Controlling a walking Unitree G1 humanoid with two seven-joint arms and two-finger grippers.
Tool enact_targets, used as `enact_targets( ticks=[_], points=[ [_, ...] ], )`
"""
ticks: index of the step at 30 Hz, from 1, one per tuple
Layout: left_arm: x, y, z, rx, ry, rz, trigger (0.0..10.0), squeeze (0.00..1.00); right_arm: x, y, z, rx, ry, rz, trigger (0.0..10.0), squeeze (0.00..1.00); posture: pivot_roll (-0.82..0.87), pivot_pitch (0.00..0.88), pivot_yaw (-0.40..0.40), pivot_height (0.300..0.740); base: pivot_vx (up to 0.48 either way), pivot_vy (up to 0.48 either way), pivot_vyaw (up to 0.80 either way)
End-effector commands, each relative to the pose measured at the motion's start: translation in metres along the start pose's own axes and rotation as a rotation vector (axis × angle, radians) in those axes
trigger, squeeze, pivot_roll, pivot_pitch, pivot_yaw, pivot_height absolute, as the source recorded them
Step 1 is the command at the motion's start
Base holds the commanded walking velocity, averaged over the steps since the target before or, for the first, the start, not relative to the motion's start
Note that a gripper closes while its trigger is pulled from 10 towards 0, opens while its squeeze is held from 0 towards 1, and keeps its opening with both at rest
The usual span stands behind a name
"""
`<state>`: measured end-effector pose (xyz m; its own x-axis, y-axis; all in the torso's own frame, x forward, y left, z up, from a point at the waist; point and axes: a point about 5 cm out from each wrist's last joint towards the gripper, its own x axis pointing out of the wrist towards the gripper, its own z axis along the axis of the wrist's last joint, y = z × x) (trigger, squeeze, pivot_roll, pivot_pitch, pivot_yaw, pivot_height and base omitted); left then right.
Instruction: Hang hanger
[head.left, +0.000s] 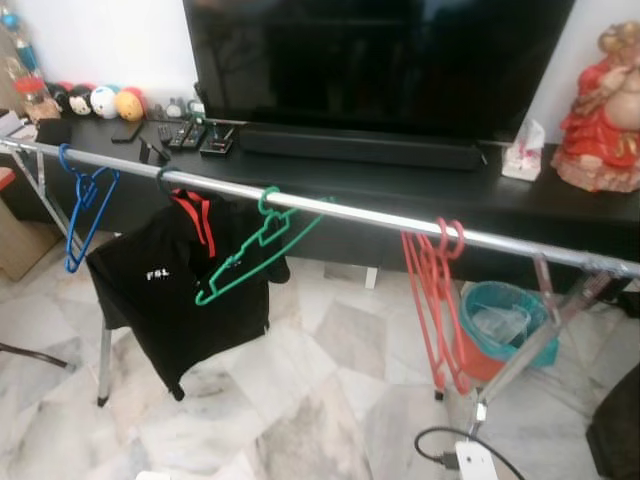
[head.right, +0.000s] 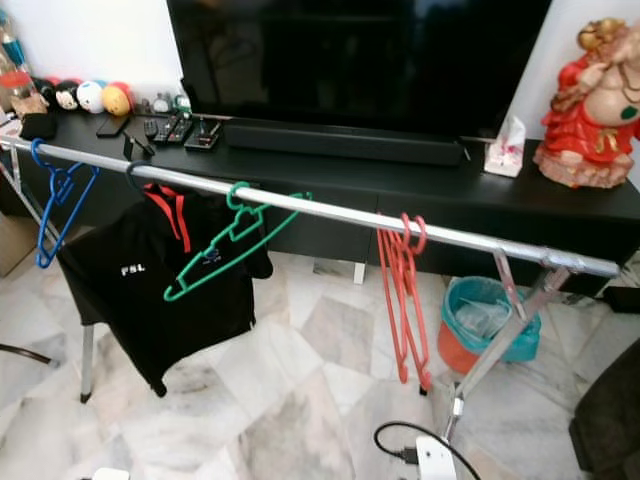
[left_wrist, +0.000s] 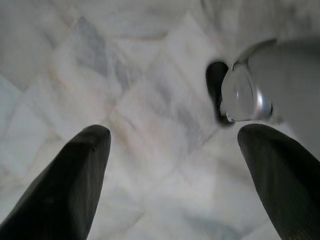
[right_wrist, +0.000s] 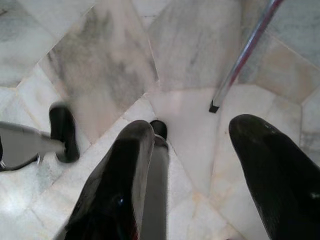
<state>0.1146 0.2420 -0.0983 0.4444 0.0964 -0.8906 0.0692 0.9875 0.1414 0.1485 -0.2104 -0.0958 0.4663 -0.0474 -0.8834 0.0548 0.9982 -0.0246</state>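
Four groups of hangers ride one long silver metal rail (head.left: 330, 212), which slopes gently down toward the robot's right in front of the black TV worktop (head.left: 560, 205). Each hooks over the top of the rail so that its own weight keeps it seated. At far left, a blue plastic hanger (head.left: 84, 205) hangs with its body pointing down at the marble floor (head.left: 300, 400). Next, a black T-shirt with red neck trim (head.left: 175, 285) drapes from a dark hook (head.left: 163, 180). Beside and partly in front of it, the green plastic hanger (head.left: 255, 250) sits askew: its hook grips the rail, but its long axis runs diagonally, lower end toward the left, upper end toward the rail (probably not yet settled, which suggests it is the task's piece). Further right, a bunch of red plastic hangers (head.left: 435, 300) hangs near-vertical, long axes pointing floorward.

Both arms hang low. The left gripper (left_wrist: 172, 165) is spread wide and holds nothing, aimed at the floor. The right gripper (right_wrist: 192, 165) is likewise parted and unloaded, above the tiles near a silver rack leg (right_wrist: 242, 57).
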Motion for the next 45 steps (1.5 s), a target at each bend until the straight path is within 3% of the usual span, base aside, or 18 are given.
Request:
enact_targets(
  ticks=[1, 17, 45],
  points=[
    [0.0006, 0.0038, 0.0062, 0.034, -0.013, 0.000, 10.0, 0.00, -0.0004, 0.0012, -0.0047, 0.019, 0.007, -0.003, 10.0, 0.00, 0.09, 0.000, -0.017, 0.740, -0.259, 0.000, 0.00],
    [0.0018, -0.0040, 0.0067, 0.039, -0.011, -0.011, 10.0, 0.00, -0.0009, -0.0012, -0.0056, 0.030, 0.002, -0.012, 10.0, 0.00, 0.10, 0.000, -0.037, 0.740, -0.260, 0.000, 0.00],
    [0.0024, -0.0033, 0.0100, 0.011, -0.021, -0.006, 10.0, 0.00, -0.0003, -0.0023, -0.0006, 0.041, -0.007, -0.019, 10.0, 0.00, 0.09, 0.000, -0.048, 0.740, -0.260, 0.000, 0.00]
  ],
)
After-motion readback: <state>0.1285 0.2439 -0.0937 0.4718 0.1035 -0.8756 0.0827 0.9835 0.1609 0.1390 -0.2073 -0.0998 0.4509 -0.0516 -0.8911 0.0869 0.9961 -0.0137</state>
